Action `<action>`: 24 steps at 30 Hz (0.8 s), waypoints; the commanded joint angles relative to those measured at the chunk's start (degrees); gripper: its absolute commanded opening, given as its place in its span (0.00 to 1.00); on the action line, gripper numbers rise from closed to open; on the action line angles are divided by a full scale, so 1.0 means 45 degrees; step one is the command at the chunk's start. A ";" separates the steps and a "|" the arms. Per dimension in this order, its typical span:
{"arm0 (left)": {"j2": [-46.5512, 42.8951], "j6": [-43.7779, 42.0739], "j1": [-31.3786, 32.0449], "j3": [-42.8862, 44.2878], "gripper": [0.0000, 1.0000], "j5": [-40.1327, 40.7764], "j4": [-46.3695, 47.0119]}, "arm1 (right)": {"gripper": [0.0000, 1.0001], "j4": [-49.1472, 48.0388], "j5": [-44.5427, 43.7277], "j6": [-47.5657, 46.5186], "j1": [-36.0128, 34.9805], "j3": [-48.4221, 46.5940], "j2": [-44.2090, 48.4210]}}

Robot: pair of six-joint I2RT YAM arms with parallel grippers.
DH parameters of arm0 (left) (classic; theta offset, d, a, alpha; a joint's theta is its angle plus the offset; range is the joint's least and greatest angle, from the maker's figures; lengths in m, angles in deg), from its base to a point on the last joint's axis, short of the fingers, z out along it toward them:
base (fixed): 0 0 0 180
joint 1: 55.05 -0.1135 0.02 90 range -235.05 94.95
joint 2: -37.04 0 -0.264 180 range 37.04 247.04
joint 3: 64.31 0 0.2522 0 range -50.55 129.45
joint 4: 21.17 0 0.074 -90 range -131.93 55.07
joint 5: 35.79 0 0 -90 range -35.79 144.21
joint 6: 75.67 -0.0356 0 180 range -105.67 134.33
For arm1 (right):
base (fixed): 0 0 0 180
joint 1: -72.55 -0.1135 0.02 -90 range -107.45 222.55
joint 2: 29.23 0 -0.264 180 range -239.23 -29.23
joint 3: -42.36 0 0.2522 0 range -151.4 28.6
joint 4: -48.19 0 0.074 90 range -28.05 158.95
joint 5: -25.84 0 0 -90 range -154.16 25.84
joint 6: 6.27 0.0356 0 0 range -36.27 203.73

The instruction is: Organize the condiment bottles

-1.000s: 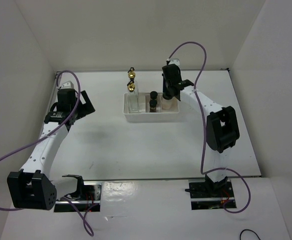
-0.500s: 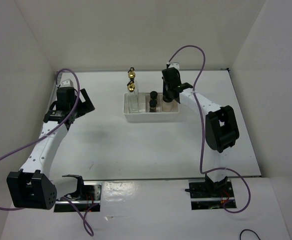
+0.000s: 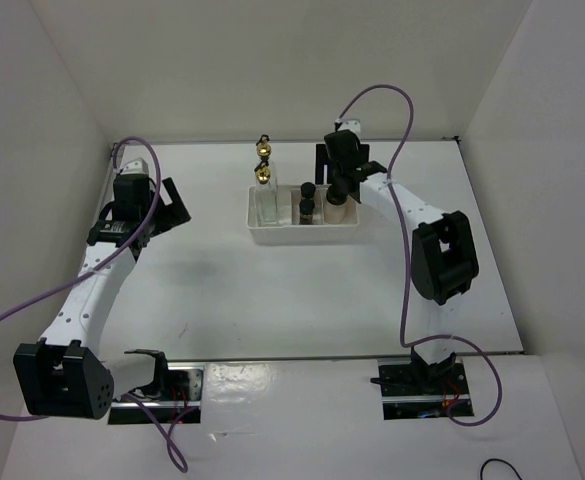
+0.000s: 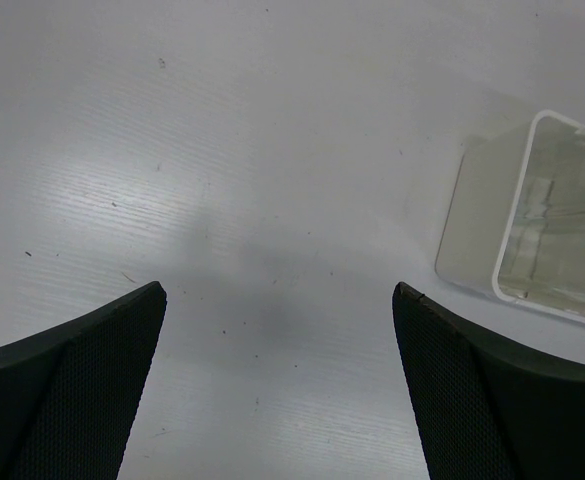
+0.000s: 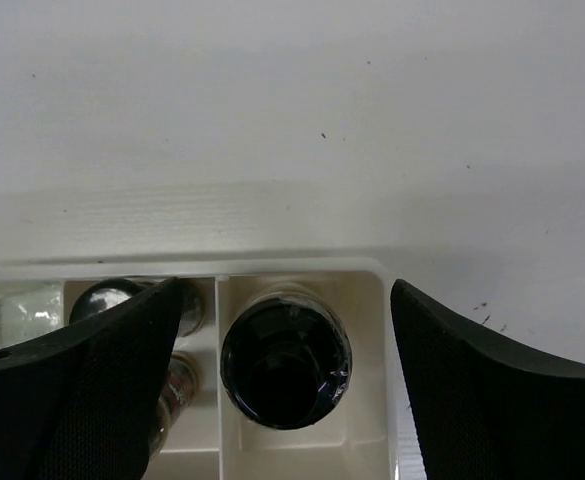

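Note:
A white divided tray [image 3: 302,236] holds the condiment bottles. Two tall clear bottles with gold tops [image 3: 263,176] stand at its left end, one behind the other. Two small dark jars [image 3: 306,200] fill the middle. In the right compartment a squat pale jar [image 3: 334,209] stands upright, its black cap [image 5: 286,362] seen from above. My right gripper [image 5: 287,284] hangs open just over that jar, a finger on either side and not touching it. My left gripper [image 4: 278,288] is open and empty over bare table, left of the tray [image 4: 467,220].
White walls close in the table at the back and on both sides. The tray sits near the back wall. A purple cable loops above each arm. In the right wrist view the left finger partly hides the dark jars [image 5: 112,298].
My right gripper has lowered the pale jar into the tray's right compartment and opened, letting go of it. The left arm has not moved.

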 commanded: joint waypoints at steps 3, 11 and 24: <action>-0.0313 -0.0179 -0.0064 0.0560 1.00 -0.0466 0.0284 | 0.93 0.0154 -0.0861 0.0024 -0.0021 -0.1078 0.1082; 0.0565 -0.0569 -0.0064 0.1476 1.00 -0.1302 -0.0398 | 0.98 0.0408 -0.0844 0.0141 -0.0021 -0.1569 0.3560; -0.0371 -0.0843 -0.0064 0.0579 1.00 -0.3726 -0.0008 | 0.98 0.0662 -0.1020 0.2952 -0.0021 0.4870 0.8776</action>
